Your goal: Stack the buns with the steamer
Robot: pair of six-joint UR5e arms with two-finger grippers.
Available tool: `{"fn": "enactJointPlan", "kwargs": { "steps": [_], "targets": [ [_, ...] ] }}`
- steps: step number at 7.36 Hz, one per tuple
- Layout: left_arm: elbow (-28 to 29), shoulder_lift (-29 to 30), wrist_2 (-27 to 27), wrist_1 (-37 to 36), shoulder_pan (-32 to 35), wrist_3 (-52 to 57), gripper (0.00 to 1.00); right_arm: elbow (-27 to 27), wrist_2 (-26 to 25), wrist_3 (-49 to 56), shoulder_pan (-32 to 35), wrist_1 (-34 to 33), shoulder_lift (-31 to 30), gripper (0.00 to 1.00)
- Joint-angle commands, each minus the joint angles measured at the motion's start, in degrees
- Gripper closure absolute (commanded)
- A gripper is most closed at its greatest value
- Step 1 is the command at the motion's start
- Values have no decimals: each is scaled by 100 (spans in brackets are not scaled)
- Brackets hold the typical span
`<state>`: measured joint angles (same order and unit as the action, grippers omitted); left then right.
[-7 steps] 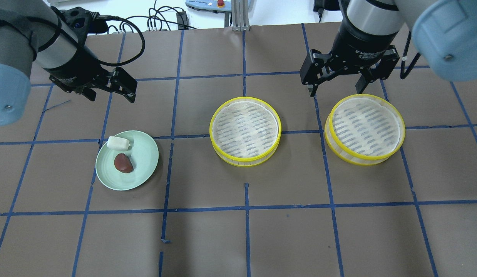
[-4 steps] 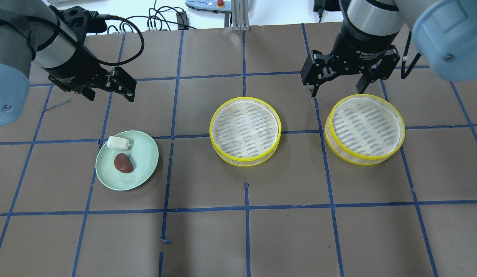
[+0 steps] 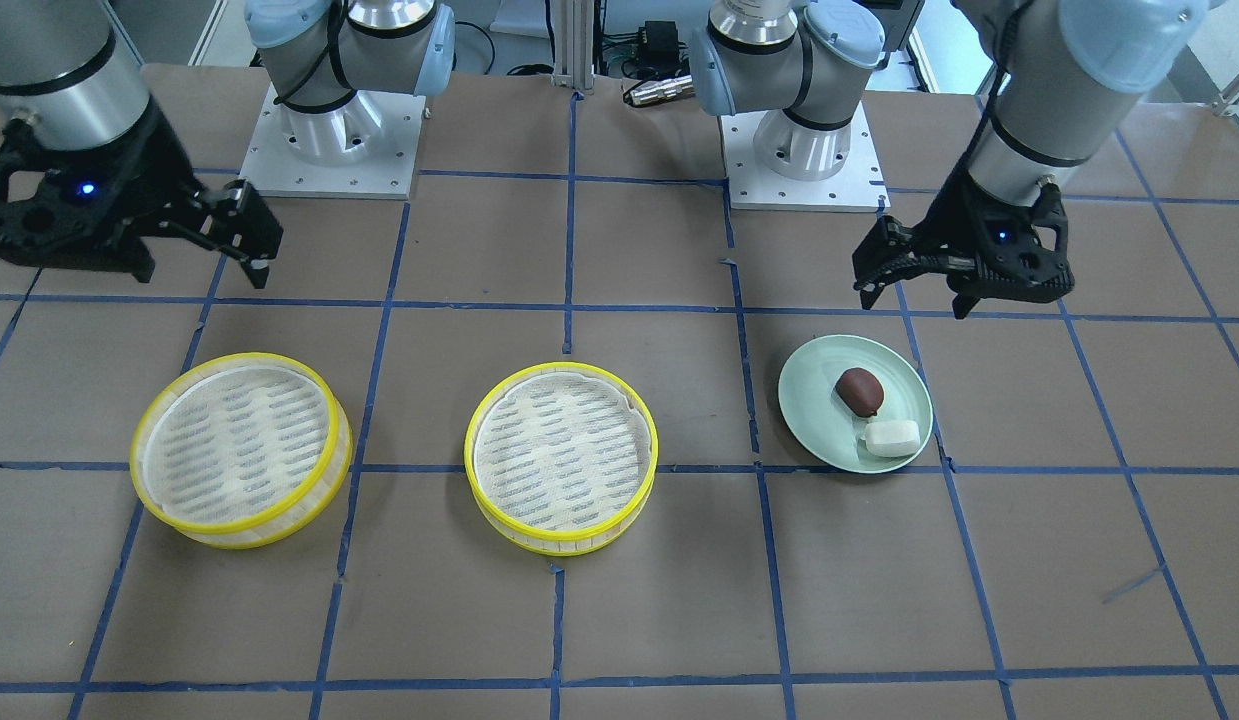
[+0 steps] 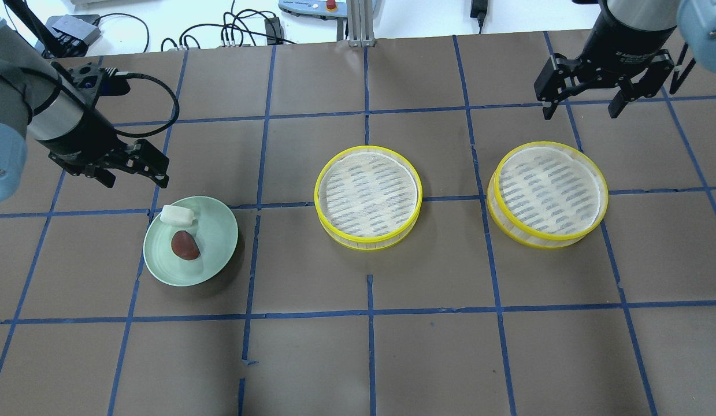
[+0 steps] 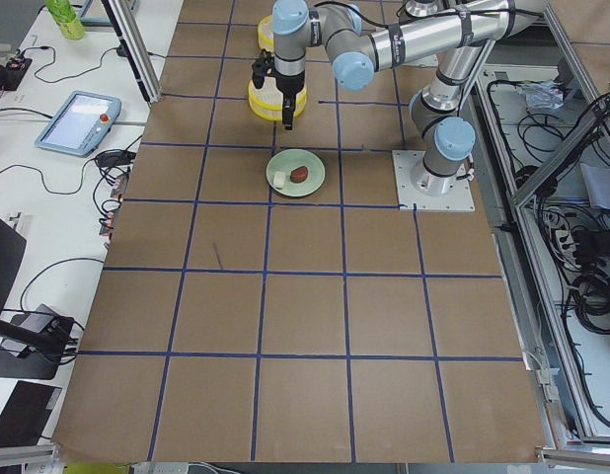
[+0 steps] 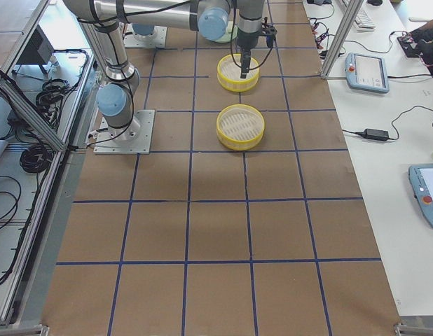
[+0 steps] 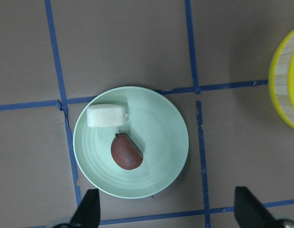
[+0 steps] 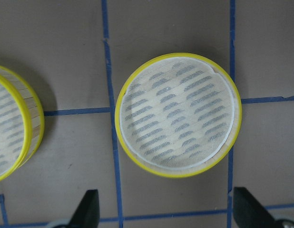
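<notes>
Both open, left hand [image 4: 135,179] near plate [image 4: 220,254] rim, right hand [image 4: 580,110] clear of steamer [image 4: 547,192], buns [image 7: 126,151] perhaps touching.

White lettering [image 4: 628,56] is printed on the body of the right gripper [image 4: 580,111] — too small to be read. No other text can be read.

1 pale green plate [image 4: 220,230], 2 buns on it: 1 white bun [image 4: 177,215], 1 reddish-brown bun [image 4: 185,244], 2 yellow-rimmed steamer baskets off the plate: nearer one [image 4: 368,196], farther one [image 4: 547,193], 2 grippers: left gripper [image 4: 135,176], right gripper [image 4: 580,112]
</notes>
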<state>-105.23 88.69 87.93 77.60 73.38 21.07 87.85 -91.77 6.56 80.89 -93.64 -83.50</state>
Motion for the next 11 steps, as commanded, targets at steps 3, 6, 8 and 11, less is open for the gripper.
{"fn": "enactJointPlan", "kwargs": {
  "steps": [3, 6, 8, 11],
  "targets": [
    [-172, 1517, 32, -1053, -254, 48, 1, 556, 80, 1576, -829, -2235, 1660, 8],
    [-542, 2011, -13, -1519, -254, -279, 8, 1145, 1, 1620, -1302, -2221, 1601, 8],
    [-569, 2030, 40, -1520, -254, -270, 71, 1383, -8, 1743, -1400, -2220, 1583, 12],
    [-498, 1960, 40, -1940, -246, -490, 100, 1463, -148, 1743, -1409, -2124, 1565, 72]
  ]
}}
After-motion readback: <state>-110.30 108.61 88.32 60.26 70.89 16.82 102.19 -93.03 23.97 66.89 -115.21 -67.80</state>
